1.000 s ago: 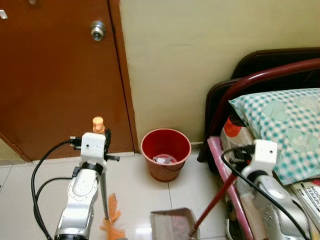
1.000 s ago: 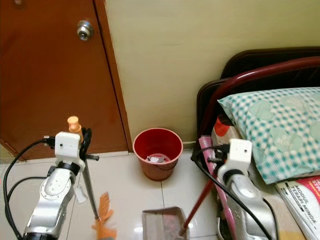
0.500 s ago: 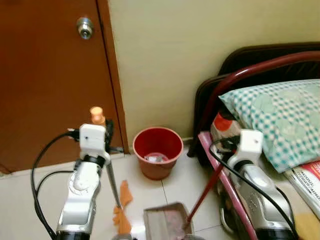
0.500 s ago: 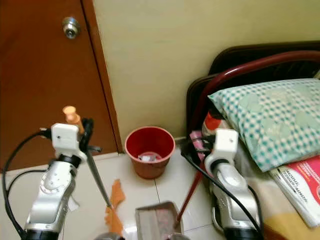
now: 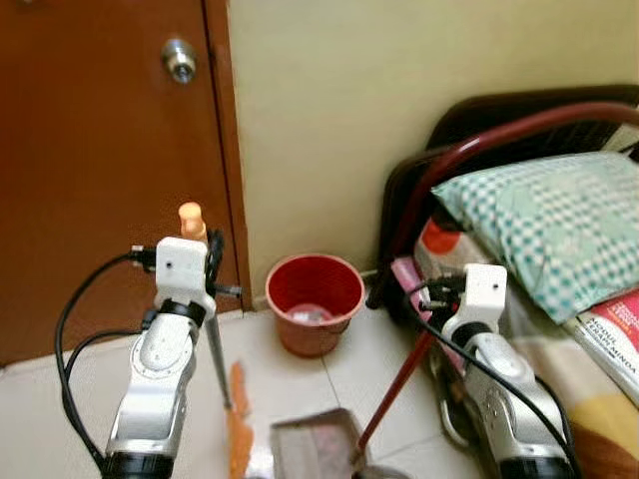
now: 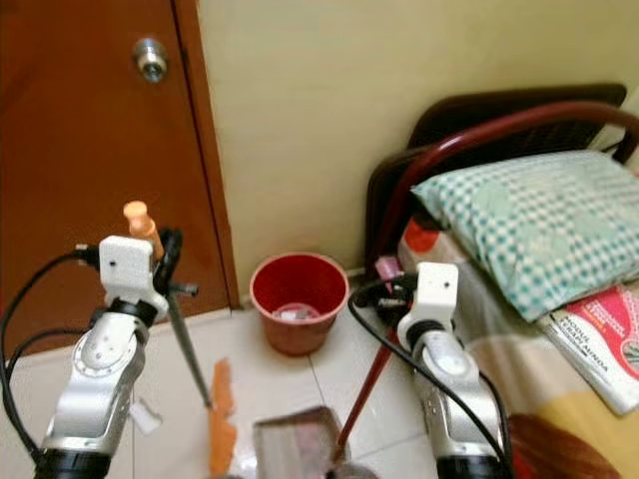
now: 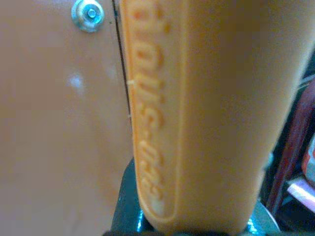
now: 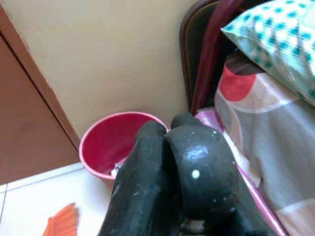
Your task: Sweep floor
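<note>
The left pincer (image 5: pixel 205 261) is clamped on the handle of one broom (image 5: pixel 215 344): the orange top of the handle rises above the wrist, the thin grey shaft goes down, and the orange bristles (image 5: pixel 238 424) rest on the white tiled floor (image 5: pixel 60 399). In the left wrist view the orange handle (image 7: pixel 206 113) stands very close to the camera. The right pincer (image 5: pixel 431 299) is closed on the dark red handle of one dustpan (image 5: pixel 318 446); the handle slants down to the grey pan, which lies on the floor just beside the bristles. In the right wrist view the black fingers (image 8: pixel 162 182) are together.

One red bucket (image 5: pixel 314 302) stands on the floor against the yellow wall (image 5: pixel 399 90), between the brown door (image 5: pixel 100 180) and the bed (image 5: pixel 559 329). There is some small rubbish inside it. The door has one silver knob (image 5: pixel 180 60). On the bed lie one green checked pillow (image 5: pixel 539 220) and one red magazine (image 6: pixel 589 334).
</note>
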